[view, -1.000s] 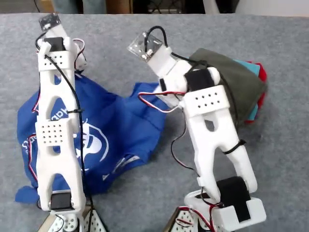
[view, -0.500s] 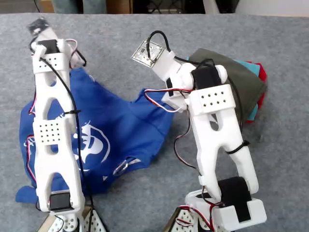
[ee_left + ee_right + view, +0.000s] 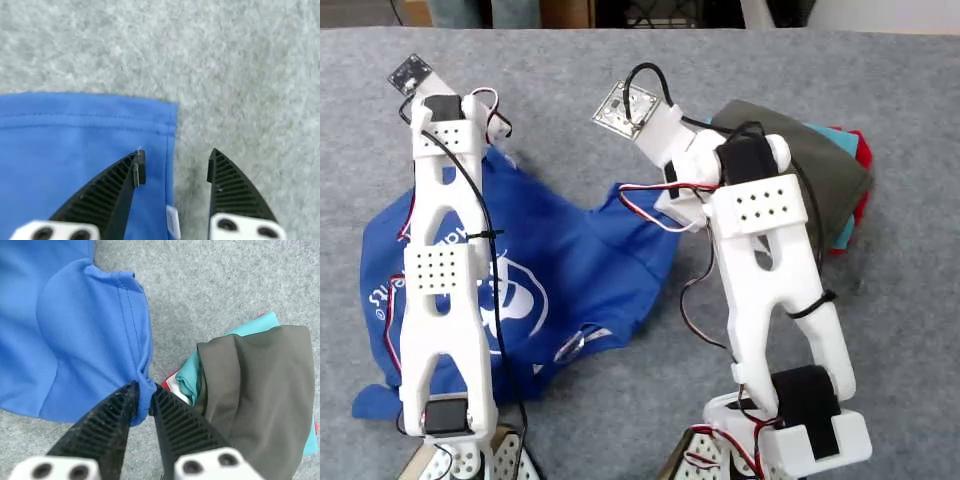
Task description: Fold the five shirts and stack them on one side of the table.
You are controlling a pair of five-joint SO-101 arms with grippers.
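Note:
A crumpled blue shirt [image 3: 570,260] with white print lies on the left half of the grey table [image 3: 560,70]. My left gripper [image 3: 177,155] hangs open over the blue shirt's hemmed corner [image 3: 85,135]; one finger is above the cloth and the other above bare table. My right gripper [image 3: 145,387] is shut on a pinched fold of the blue shirt [image 3: 75,340] at its right edge. Beside it sits a stack of folded shirts [image 3: 820,175], olive on top [image 3: 250,390], with teal [image 3: 192,375] and red underneath.
Both white arms reach from the near edge across the table; the left arm [image 3: 440,290] covers much of the blue shirt. Red and black wires [image 3: 695,290] loop beside the right arm. Bare grey table lies along the far edge and at the near right.
The left arm swung a little left, then back right, to the shirt's far corner. The right gripper shifted slightly right with its blue fold, then stayed still.

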